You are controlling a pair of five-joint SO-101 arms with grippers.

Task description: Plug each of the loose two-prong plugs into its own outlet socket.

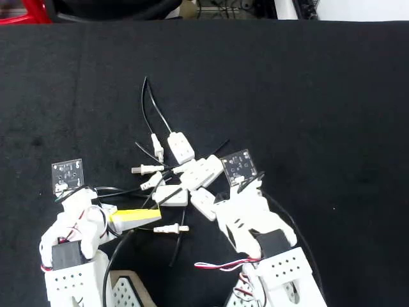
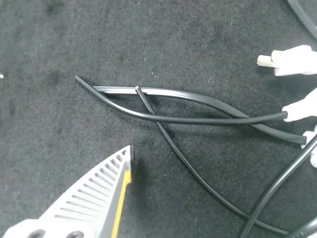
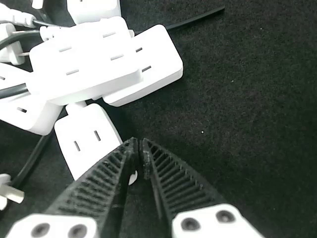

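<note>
In the high view, white outlet sockets [image 1: 199, 171] lie in a heap at the middle of the black worktop [image 1: 319, 96]. One loose two-prong plug [image 1: 171, 228] lies just beside the left gripper [image 1: 152, 217]. The right gripper [image 1: 218, 203] is at a single socket [image 1: 204, 203] on the near edge of the heap.

In the left wrist view, the left gripper [image 2: 126, 154] has its jaws wide open, above crossed black cables [image 2: 188, 119]. Another plug [image 2: 290, 58] lies well apart from it.

In the right wrist view, the right gripper [image 3: 139, 148] has its jaws closed and empty. Their tips are just beside the single socket [image 3: 86, 134].
</note>
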